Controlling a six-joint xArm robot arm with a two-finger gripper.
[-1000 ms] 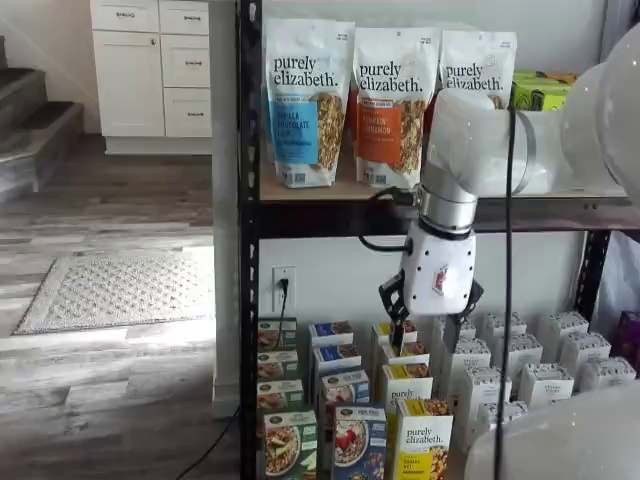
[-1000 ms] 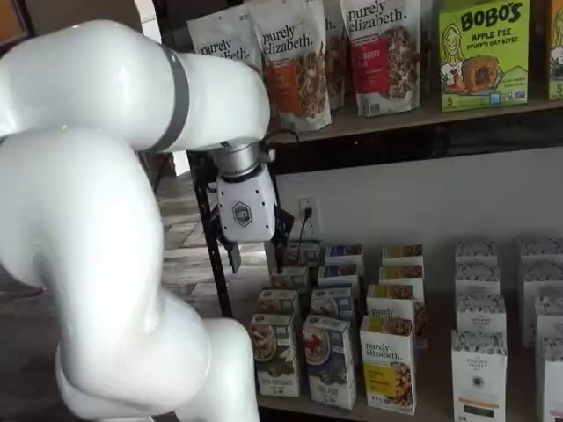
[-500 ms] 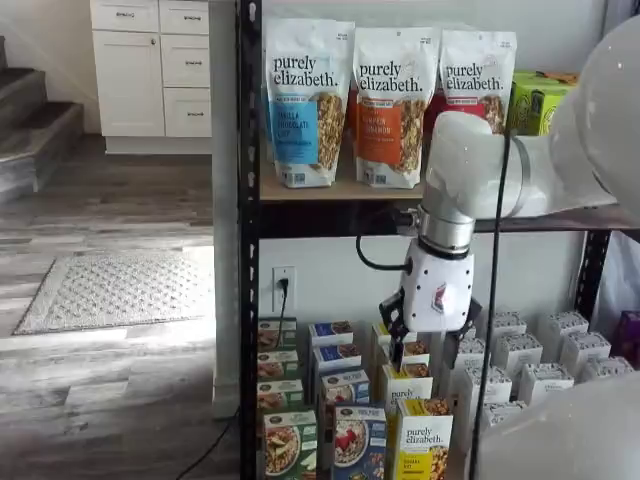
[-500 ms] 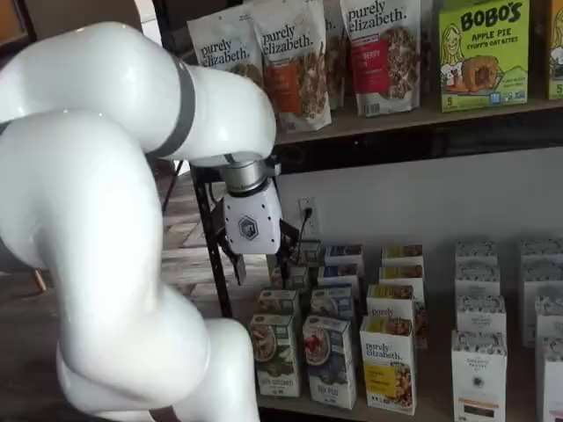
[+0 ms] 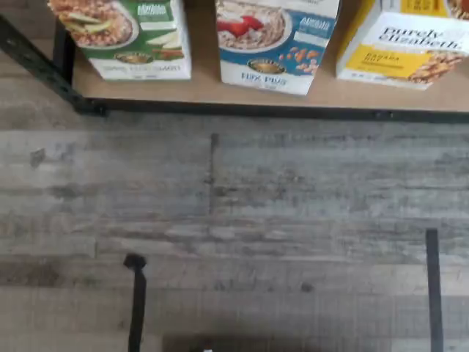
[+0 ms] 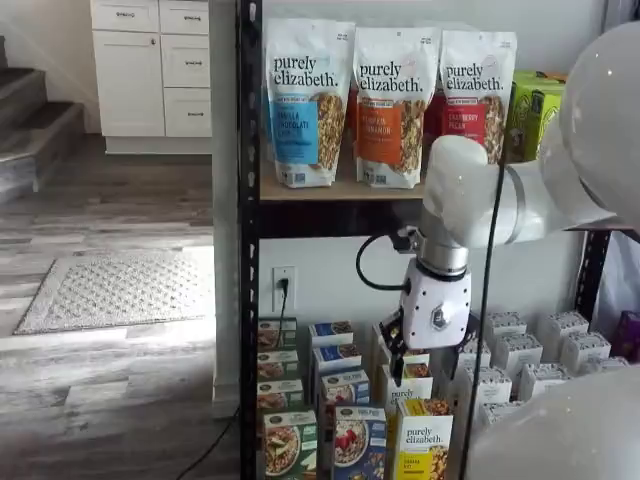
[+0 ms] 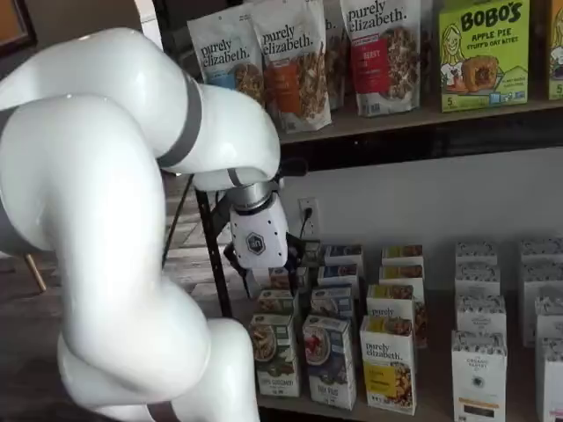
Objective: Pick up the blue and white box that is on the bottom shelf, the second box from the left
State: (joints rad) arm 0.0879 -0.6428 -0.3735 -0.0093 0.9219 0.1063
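We see the tall blue and white cardboard cereal box [image 7: 329, 360] upright at the near edge of the bottom shelf [image 7: 422, 413], between a green-and-white box [image 7: 275, 353] on its left and a yellow-and-white box [image 7: 389, 363] on its right. The white-bodied gripper [image 6: 431, 372] hangs above the boxes, fingers spread, grasping nothing.

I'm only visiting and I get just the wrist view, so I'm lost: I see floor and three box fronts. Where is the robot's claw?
Observer: The gripper hangs out in front of the bottom shelf, pointing down.
Operator: Is it holding anything?
Observer: No. Its fingers are apart with nothing between them.
Operator: Is that blue and white box the only one?
Observer: No. More boxes like it stand in a row behind it.
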